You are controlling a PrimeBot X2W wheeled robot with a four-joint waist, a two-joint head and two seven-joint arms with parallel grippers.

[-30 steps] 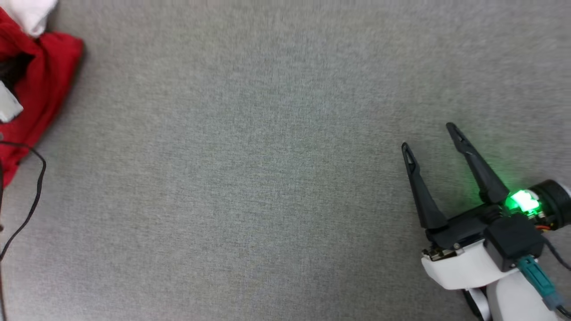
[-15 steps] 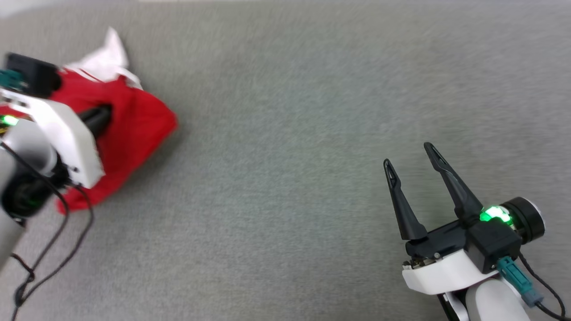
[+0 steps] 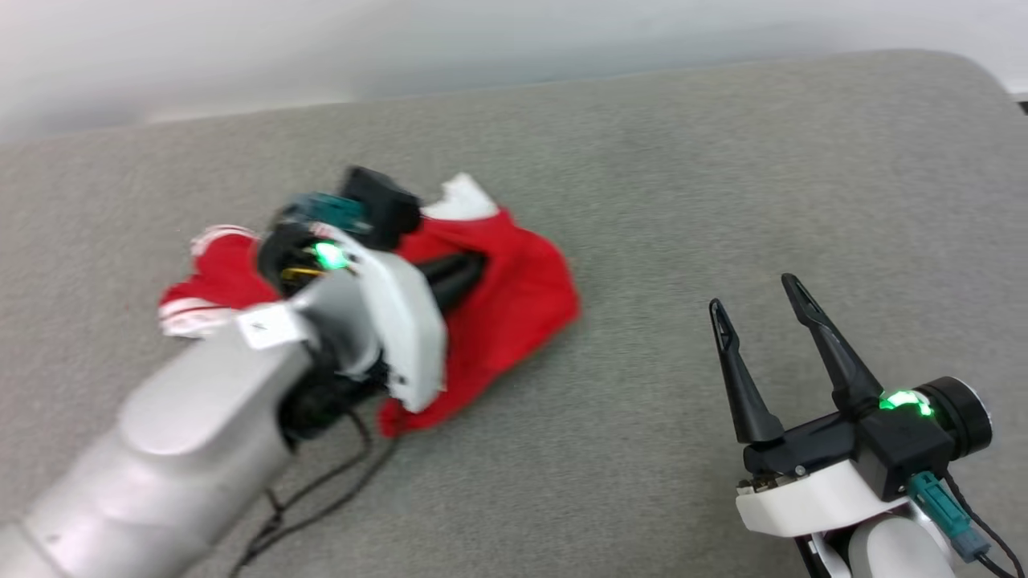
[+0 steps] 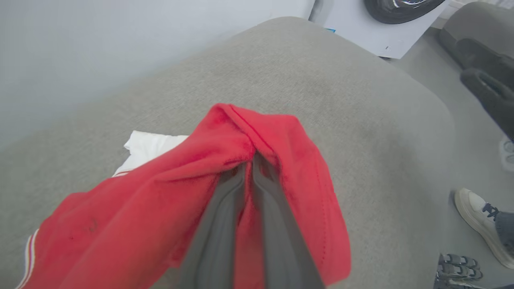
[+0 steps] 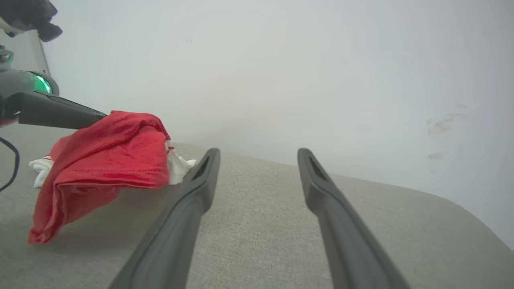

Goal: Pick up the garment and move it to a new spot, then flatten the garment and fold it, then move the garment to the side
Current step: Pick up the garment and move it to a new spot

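Note:
The garment (image 3: pixel 514 313) is a bunched red T-shirt with white sleeve parts, draped over and hanging from my left gripper (image 3: pixel 474 265) left of centre in the head view. In the left wrist view the two fingers lie pressed together with red cloth (image 4: pixel 168 200) folded over their tips, so my left gripper (image 4: pixel 253 160) is shut on the garment. The right wrist view shows the garment (image 5: pixel 108 156) lifted at its top, its lower folds resting on the grey surface. My right gripper (image 3: pixel 755 293) stands open at the lower right, apart from the garment, with nothing between its fingers (image 5: pixel 200 188).
A wide grey fabric surface (image 3: pixel 723 177) lies under everything, with a pale wall behind its far edge. A black cable (image 3: pixel 321 490) trails under my left arm. Beyond the surface's edge, a person's shoe (image 4: pixel 480 224) and dark chair parts (image 4: pixel 486 84) are on the floor.
The head camera has swung, bringing the garment and my left arm from the left edge toward the middle of the picture. My right gripper stays open in much the same pose.

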